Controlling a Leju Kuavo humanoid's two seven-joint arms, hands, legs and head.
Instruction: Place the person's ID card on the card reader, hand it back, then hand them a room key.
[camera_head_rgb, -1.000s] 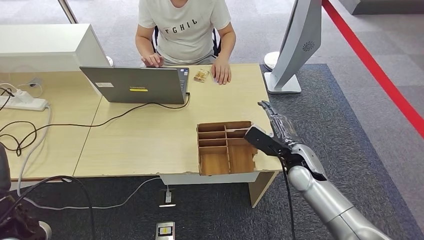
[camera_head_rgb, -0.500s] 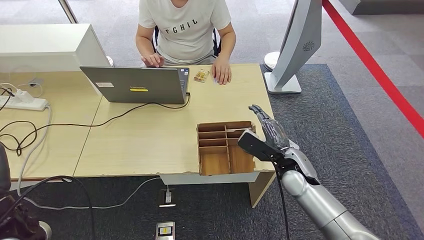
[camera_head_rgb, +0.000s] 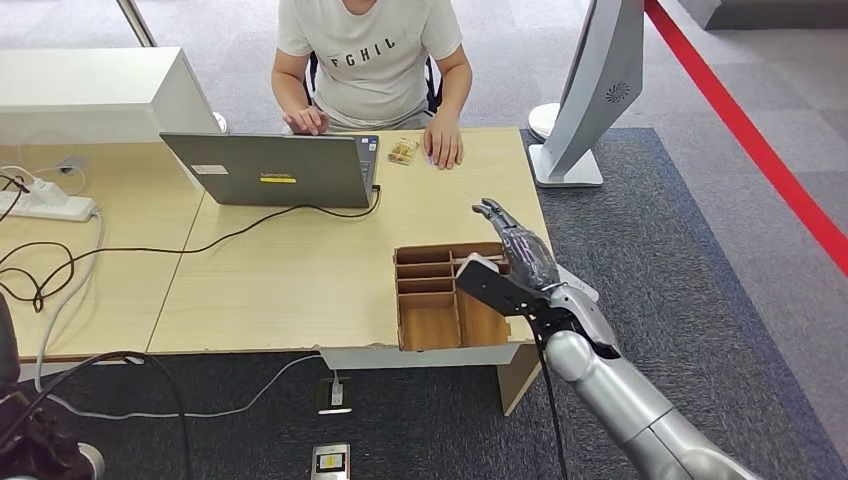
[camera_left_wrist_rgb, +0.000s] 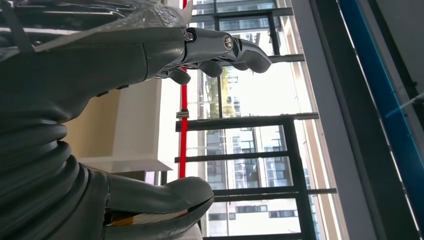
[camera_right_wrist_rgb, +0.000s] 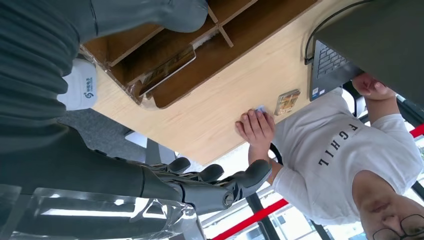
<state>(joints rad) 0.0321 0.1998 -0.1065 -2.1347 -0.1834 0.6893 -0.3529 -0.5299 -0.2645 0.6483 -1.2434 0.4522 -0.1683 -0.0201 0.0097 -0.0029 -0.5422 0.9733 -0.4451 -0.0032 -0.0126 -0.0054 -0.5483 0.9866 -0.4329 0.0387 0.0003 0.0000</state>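
Note:
My right hand (camera_head_rgb: 517, 262) hovers open over the right end of a wooden divided tray (camera_head_rgb: 400, 300) at the table's near edge, fingers stretched toward the person. In the right wrist view that hand (camera_right_wrist_rgb: 100, 170) holds nothing. A patterned card (camera_right_wrist_rgb: 167, 70) lies in one tray compartment below it. A white device with a blue logo (camera_right_wrist_rgb: 80, 85) sits just outside the tray. The person's hand (camera_head_rgb: 442, 145) rests flat on the far table edge with a blue card corner (camera_right_wrist_rgb: 260, 108) under its fingertips. A small brown card (camera_head_rgb: 402, 151) lies beside it. My left hand (camera_left_wrist_rgb: 75, 100) is open and holds nothing.
An open laptop (camera_head_rgb: 270, 170) stands in front of the person, its cable trailing over the table (camera_head_rgb: 280, 270). A power strip (camera_head_rgb: 45, 205) and a white box (camera_head_rgb: 90, 95) are at the left. A grey standing screen (camera_head_rgb: 590, 90) rises off the table's right corner.
My right hand has moved left and toward the person, from beyond the table's right edge to over the tray's right end. The person's hands have not moved.

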